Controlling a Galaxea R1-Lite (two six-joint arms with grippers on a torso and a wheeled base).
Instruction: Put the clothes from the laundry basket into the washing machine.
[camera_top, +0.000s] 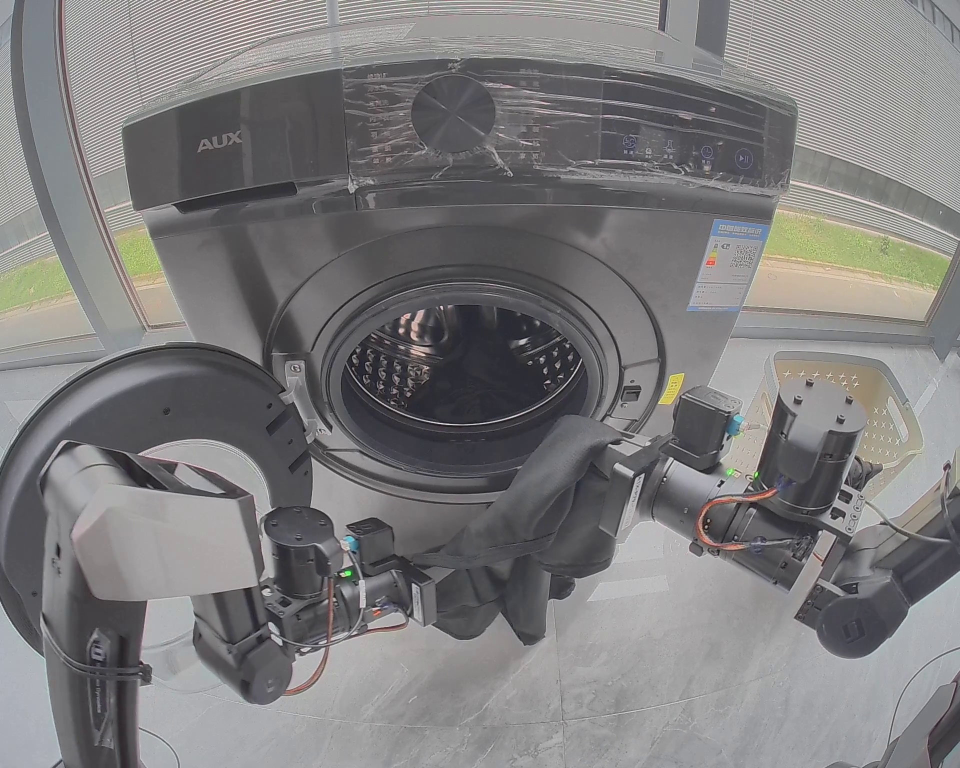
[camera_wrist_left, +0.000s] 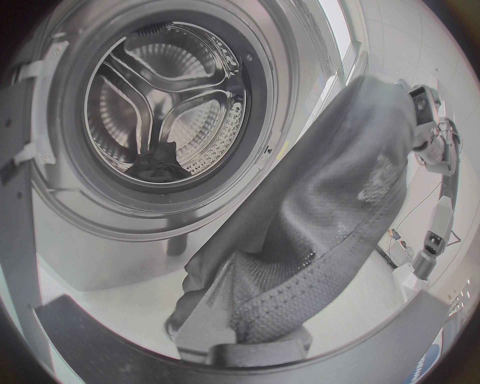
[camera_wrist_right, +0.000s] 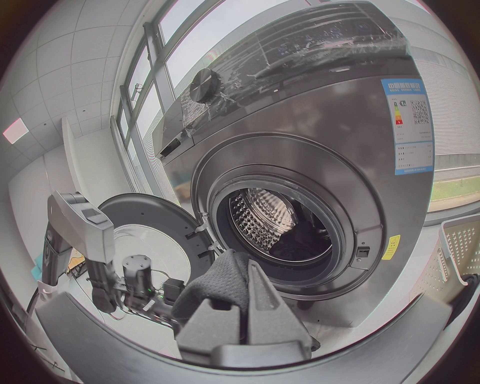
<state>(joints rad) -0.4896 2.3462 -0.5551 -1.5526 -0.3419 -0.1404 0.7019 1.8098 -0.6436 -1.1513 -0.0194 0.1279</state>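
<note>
The dark garment (camera_top: 530, 530) hangs just in front of the washer (camera_top: 450, 250), below its open mouth, and is stretched between the two grippers. The right gripper (camera_top: 612, 480) has its fingers (camera_wrist_right: 270, 300) clamped on the upper end near the lower right rim of the mouth. The left gripper (camera_top: 428, 592) has its fingers (camera_wrist_left: 205, 315) pinched on a lower edge, beneath the mouth and beside the swung-open door (camera_top: 150, 420). Another dark piece (camera_wrist_left: 155, 165) lies at the bottom of the washer's drum, and the basket (camera_top: 890, 420) stands on the floor by the washer, on the robot's right.
</note>
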